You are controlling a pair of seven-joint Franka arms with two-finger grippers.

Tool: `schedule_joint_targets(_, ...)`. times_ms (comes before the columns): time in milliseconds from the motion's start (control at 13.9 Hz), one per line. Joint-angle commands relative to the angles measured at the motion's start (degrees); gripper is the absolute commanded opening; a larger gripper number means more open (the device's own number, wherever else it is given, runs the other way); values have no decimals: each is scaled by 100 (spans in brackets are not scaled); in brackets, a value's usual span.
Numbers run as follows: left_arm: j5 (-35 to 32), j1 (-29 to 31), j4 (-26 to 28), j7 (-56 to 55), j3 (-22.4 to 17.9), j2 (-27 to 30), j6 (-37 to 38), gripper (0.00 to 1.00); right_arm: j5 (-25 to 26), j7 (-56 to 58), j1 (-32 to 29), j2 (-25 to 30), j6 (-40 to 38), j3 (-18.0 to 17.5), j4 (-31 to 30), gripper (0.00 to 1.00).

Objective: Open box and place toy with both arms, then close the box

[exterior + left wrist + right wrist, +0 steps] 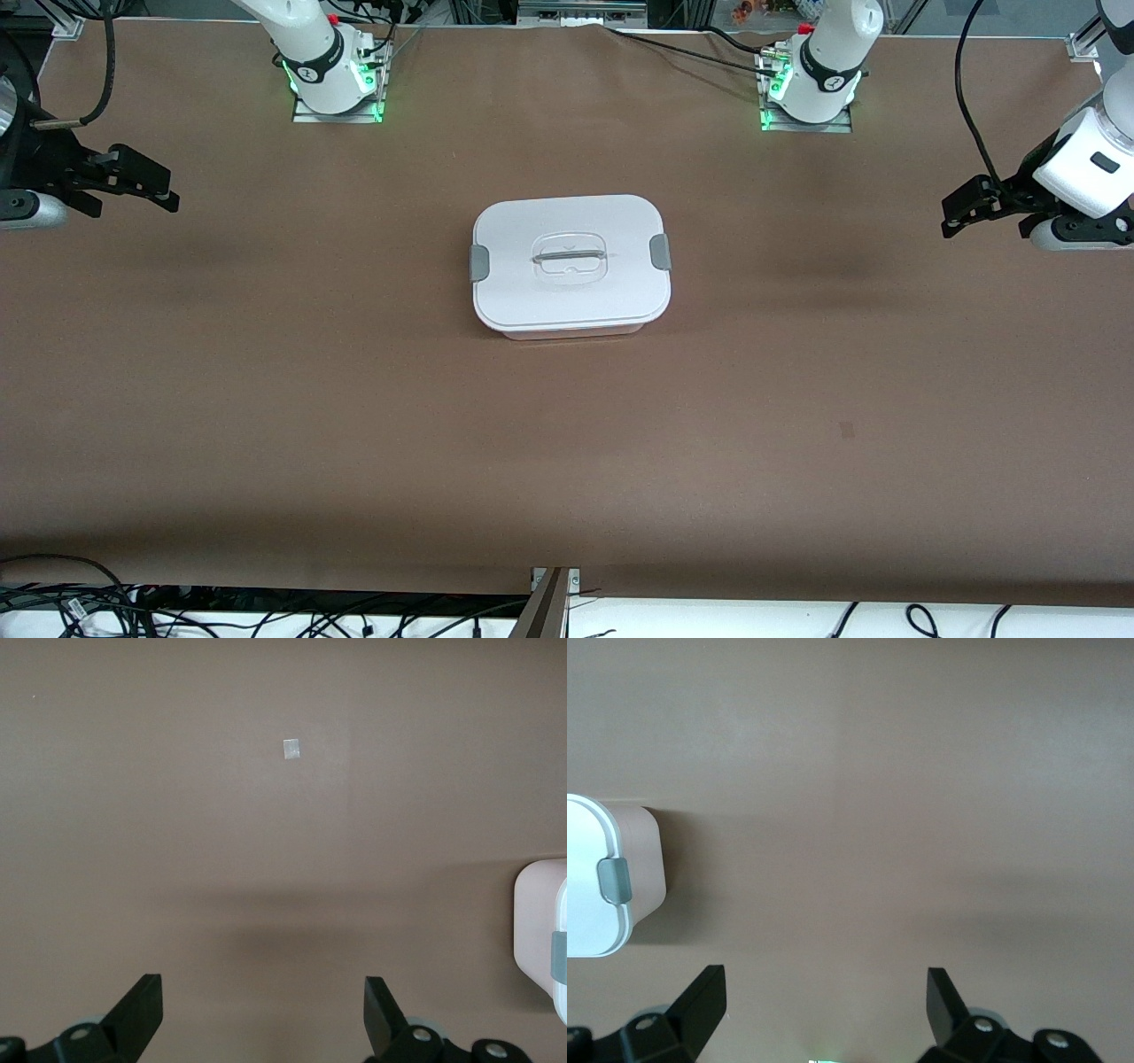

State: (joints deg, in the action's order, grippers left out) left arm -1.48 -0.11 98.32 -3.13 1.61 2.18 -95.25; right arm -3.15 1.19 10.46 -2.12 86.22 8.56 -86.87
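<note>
Right gripper point(166, 190): hung over bare worktop point(567, 461) at the right arm's end, well apart from the box point(571, 261). My fingers point(704, 992) stood wide apart with nothing between them. The right wrist view showed only brown surface under them, with one end of the box off to the side.

Box: sat at the middle of the worktop, about level with both grippers. The white lid point(567, 292) lay flat and square on the base. The grey clasps, one at the right arm's end point(479, 262) and one at the left arm's end point(660, 252), lay against the lid's edges. The handle point(570, 257) lay in its recess. No toy showed in any view; I could not tell whether one was inside.

Left gripper point(950, 217): hung over bare worktop at the left arm's end, also well apart from the box. Its fingers point(137, 1010) were spread and held nothing. A small pale mark point(291, 749) lay on the surface below.

Step in hand, my judgement: a shut box with both arms parked clear fits either the stage ahead of unclasping or the stage after the lid went back on over the toy. The pictures did not settle which. Any approach would call for each gripper to come in at its own clasp.
</note>
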Motion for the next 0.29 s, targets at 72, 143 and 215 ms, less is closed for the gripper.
schedule_joint_targets(72, 51, -51, -156, -65, -21, -78, 32, 100, 25, -4, -52, 10, -35, -39, 65, 100)
schedule_joint_targets(143, 43, -77, -164, -74, -12, -86, 32, 100, 25, -4, -52, 10, -27, -38, 65, 100)
schedule_joint_targets(215, 51, -77, -234, -83, -12, -121, 32, 100, 25, -4, -52, 10, -27, -38, 65, 100)
